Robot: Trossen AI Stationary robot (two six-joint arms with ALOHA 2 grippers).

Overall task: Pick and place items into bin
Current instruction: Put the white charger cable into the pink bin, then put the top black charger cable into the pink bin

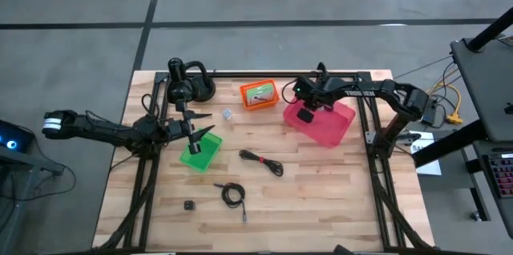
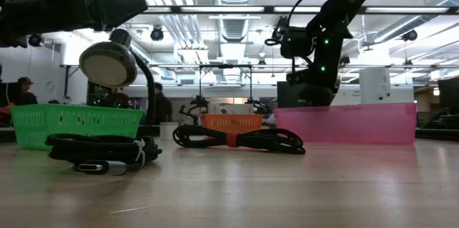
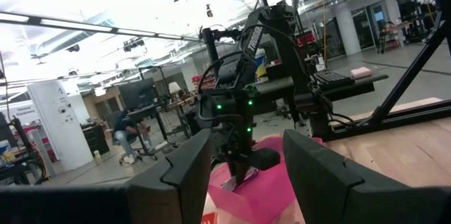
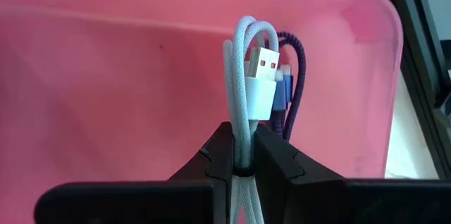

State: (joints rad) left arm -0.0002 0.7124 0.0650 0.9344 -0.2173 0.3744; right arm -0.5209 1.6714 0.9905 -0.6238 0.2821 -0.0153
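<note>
Items: small loose things spread over the desk [image 1: 321, 199]; one, a white cable [image 4: 243, 76], is pinched over the pink bin [image 1: 341, 127] at about 1 o'clock from desk centre.
Left pincer [image 1: 195, 129]: above the green basket [image 1: 202, 152] at about 9 o'clock, fingers [image 3: 187, 175] partly open, holding nothing.
Black block [image 1: 189, 205]: tiny, at about 7 o'clock, well apart from the rest; rigid by the look of it, best taken across its sides.
Coiled black cable [image 1: 233, 195]: at about 6 o'clock, limp, likely to uncoil; grip the bundle across the coil.
Second black cable [image 1: 263, 161]: near centre, banded at the middle; the band looks the surest hold.
Orange basket [image 1: 259, 94]: at 12 o'clock, something green inside; I cannot tell what.
Right pincer [image 4: 243, 155]: closed tight on the folded white cable, plug end up, over the pink bin floor.
Purple cable [image 4: 296, 76]: just beside the white one; whether it is gripped too, I cannot tell.
Handling: light, soft, braided, probably slippery; a hold across the folded strands suits it.
</note>
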